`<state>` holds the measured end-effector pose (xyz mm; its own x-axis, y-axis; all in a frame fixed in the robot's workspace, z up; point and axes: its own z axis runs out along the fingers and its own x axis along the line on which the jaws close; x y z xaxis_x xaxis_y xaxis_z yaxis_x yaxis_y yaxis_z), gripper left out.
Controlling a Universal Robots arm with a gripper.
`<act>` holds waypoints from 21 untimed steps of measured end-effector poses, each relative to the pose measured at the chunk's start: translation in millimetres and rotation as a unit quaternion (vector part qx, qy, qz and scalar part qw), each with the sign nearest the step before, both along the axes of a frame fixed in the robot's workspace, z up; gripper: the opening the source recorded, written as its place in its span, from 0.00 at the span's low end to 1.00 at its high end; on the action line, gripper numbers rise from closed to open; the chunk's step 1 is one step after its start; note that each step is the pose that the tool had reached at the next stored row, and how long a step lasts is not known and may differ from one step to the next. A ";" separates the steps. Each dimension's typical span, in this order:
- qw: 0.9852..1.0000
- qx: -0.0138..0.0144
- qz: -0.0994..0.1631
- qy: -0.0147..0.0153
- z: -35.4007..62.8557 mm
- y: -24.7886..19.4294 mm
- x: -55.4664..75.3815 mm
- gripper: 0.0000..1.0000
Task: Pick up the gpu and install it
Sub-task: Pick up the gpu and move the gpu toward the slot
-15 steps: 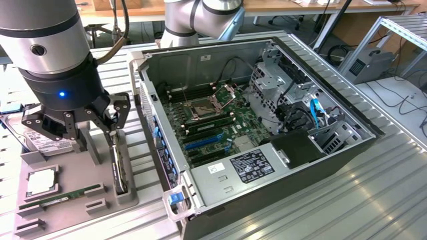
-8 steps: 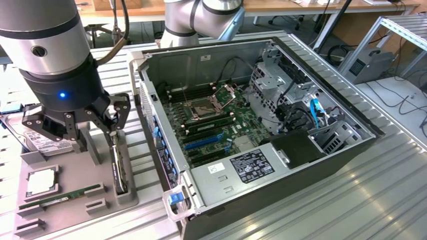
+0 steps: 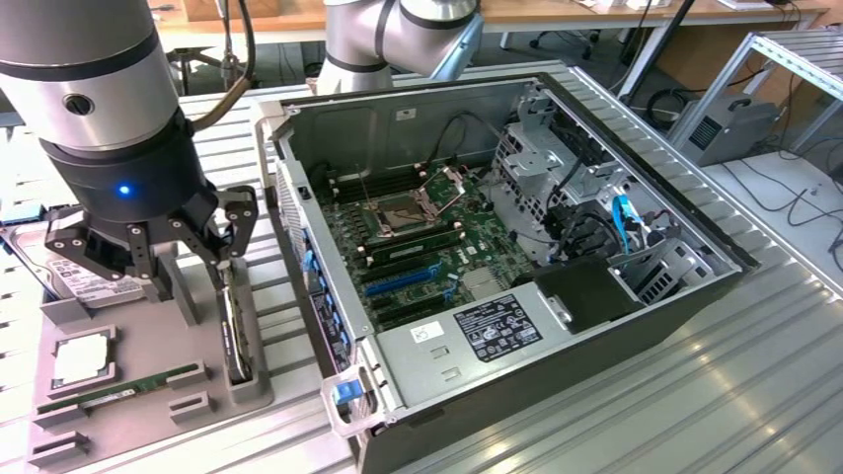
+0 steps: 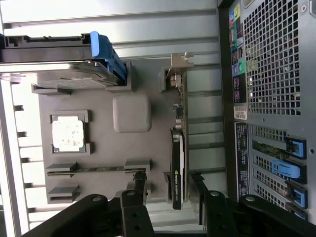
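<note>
Tool (image 4: 168, 180) on the arm hangs part open above a grey parts tray (image 3: 145, 346) on the bench (image 3: 685, 395), holding nothing. Its 2 black fingers (image 4: 140, 185) stand on either side of the gpu (image 4: 177, 168) and appear to be apart from it. This looks like a line-up for a grasp across the card's thin body, which would explain the partial spread.

The gpu is directly below the tool, not yet lifted. It stands on its long edge in a slotted holder of the tray, a pose that likely keeps both flat faces free for the fingers.

The gpu is a thin, flat card. The half nearer the tool is black and carries a small label with pale lettering. The farther half shows bare circuit board and ends in a silver metal bracket (image 4: 178, 66).

A hard drive (image 4: 64, 64) in a blue carrier, a processor chip (image 4: 69, 133) and a RAM stick (image 4: 98, 169) sit in the same tray, to one side of the tool.

On the tool's other side an open computer case (image 3: 527, 247) lies on its side, its blue motherboard slots (image 3: 402, 281) exposed, probably so a card can go in from above.
</note>
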<state>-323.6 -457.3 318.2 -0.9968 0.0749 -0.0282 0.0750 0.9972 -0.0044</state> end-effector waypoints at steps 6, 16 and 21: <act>1.000 0.000 0.000 0.000 -1.2 0.0 0.0 0.48; 1.000 0.000 0.000 0.000 -3.4 0.0 0.0 0.48; 1.000 0.000 0.000 0.000 -4.9 0.0 0.0 0.48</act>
